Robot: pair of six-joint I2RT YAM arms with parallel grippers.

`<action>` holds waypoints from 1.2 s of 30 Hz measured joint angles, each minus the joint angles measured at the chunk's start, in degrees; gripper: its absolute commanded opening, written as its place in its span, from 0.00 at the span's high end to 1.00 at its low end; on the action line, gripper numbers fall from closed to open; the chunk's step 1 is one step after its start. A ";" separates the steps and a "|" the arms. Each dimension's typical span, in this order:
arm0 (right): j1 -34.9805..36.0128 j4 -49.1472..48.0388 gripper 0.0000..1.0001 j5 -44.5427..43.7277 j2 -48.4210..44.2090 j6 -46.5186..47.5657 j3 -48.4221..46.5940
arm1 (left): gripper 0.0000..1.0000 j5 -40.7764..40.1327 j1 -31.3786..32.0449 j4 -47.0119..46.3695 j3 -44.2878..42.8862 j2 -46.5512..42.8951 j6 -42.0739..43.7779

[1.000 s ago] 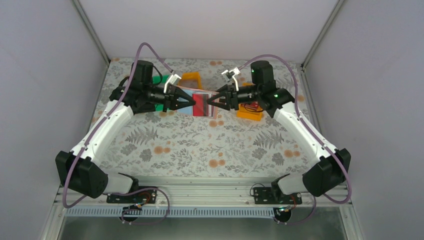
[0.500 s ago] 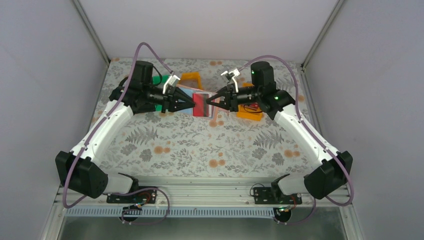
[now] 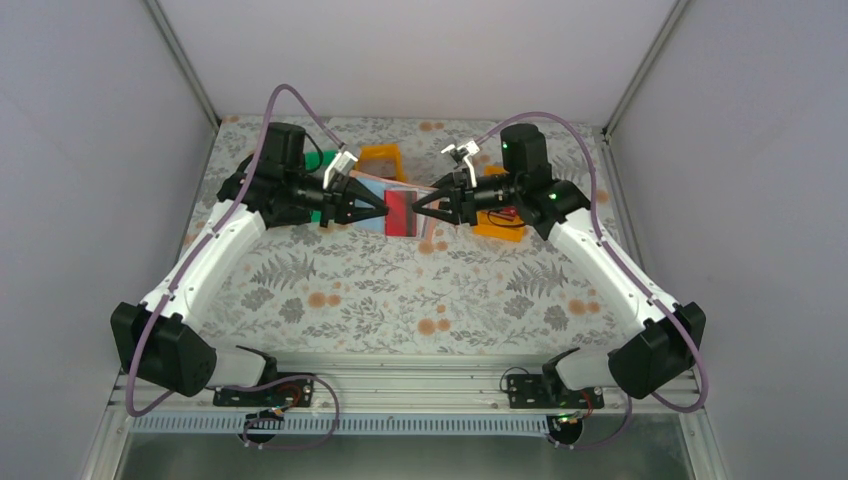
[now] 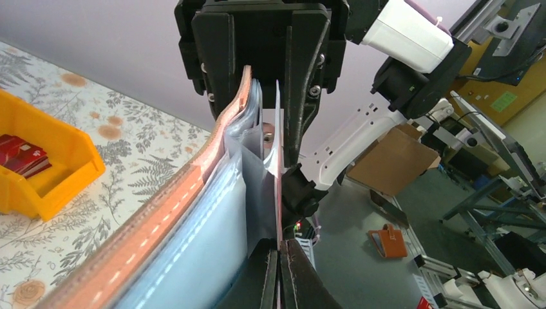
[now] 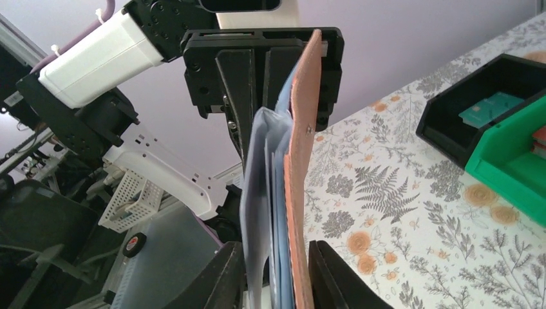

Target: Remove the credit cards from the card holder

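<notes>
The card holder (image 3: 405, 212) hangs open in the air between my two grippers, above the back of the table. Its brownish-pink cover (image 4: 193, 187) and pale blue sleeves show edge-on in the left wrist view. My left gripper (image 4: 278, 277) is shut on a thin whitish-pink card edge (image 4: 277, 161) that stands apart from the sleeves. My right gripper (image 5: 275, 257) clasps the other end of the holder (image 5: 297, 161), one finger on each side. In the top view the left gripper (image 3: 383, 208) and the right gripper (image 3: 418, 207) face each other, and a dark red card (image 3: 400, 210) shows in the holder.
An orange bin (image 4: 45, 167) holding dark red cards (image 4: 22, 154) sits on the table to the right of the holder. A black bin (image 5: 489, 109) with a teal card and a green bin (image 5: 515, 154) sit to the left. Another orange bin (image 3: 385, 160) stands at the back.
My left gripper and the right gripper stayed about where they were. The holder remains held between them.
</notes>
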State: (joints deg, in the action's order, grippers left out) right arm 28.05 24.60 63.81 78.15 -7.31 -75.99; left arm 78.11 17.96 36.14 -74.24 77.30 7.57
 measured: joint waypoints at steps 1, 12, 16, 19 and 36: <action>0.00 0.28 0.71 -0.09 0.00 0.11 0.00 | 0.98 0.07 -0.11 0.00 0.00 -0.02 0.00; 0.00 1.42 0.96 -0.57 -0.13 0.52 0.02 | 0.97 0.02 -1.09 -0.04 0.00 -0.02 -0.28; -0.13 2.01 0.96 -1.11 -0.79 1.01 0.02 | 0.84 0.15 -1.09 -0.17 0.02 -0.07 -0.07; -0.35 2.27 0.96 -1.14 -1.03 1.20 0.02 | 0.86 0.37 -1.29 -0.50 0.02 -0.24 -0.72; -0.37 2.45 0.94 -0.72 -1.03 1.36 0.02 | 0.98 -0.09 -0.90 -3.54 0.04 -0.35 -4.13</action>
State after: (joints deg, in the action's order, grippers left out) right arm 27.68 27.05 63.09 77.12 -5.96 -75.96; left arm 78.02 17.06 32.60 -74.19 76.95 3.44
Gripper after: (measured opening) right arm 0.076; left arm 0.027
